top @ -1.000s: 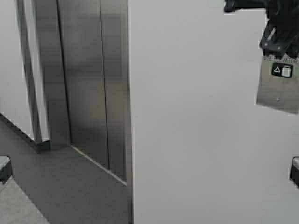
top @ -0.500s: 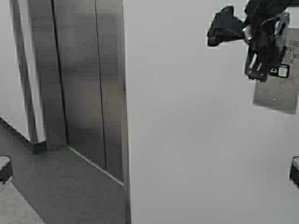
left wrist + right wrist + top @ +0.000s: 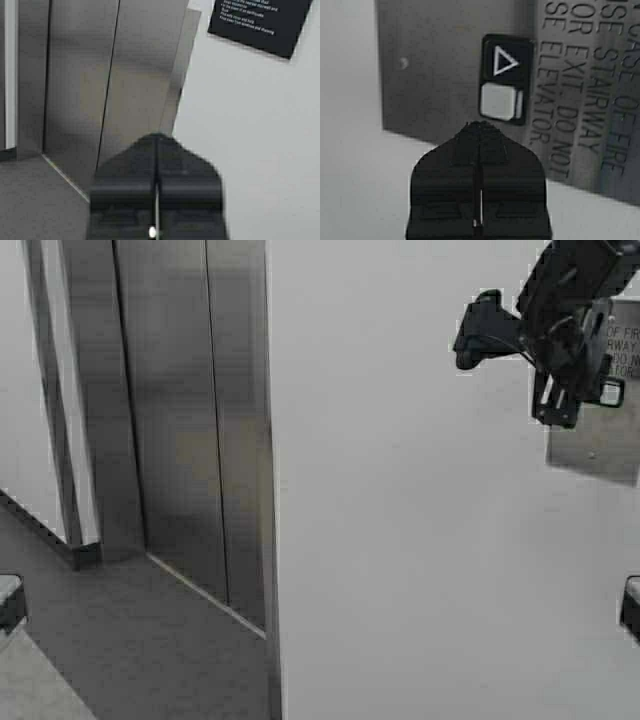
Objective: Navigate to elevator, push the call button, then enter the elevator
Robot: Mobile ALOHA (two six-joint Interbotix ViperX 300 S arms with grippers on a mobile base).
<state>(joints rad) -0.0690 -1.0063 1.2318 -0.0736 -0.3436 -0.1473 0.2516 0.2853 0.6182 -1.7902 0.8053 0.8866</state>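
Note:
The elevator [image 3: 180, 420] has brushed-steel double doors, shut, at the left of the high view; it also shows in the left wrist view [image 3: 100, 75]. The call button plate [image 3: 600, 455] is on the white wall at the far right. My right gripper [image 3: 557, 412] is raised in front of it, shut and empty. In the right wrist view its tip [image 3: 479, 125] is just short of the white square button [image 3: 497, 101] under a triangle mark on the plate [image 3: 435, 75]. My left gripper [image 3: 157, 136] is shut and empty, held low and pointing at the door frame.
A white wall corner [image 3: 272, 540] juts out between the doors and the plate. The grey floor [image 3: 130, 640] runs up to the door sill. A black sign with white text [image 3: 260, 22] hangs on the wall in the left wrist view.
My right gripper has come down from the top edge to in front of the call plate. The scene has shifted slightly left, so the robot has moved a little.

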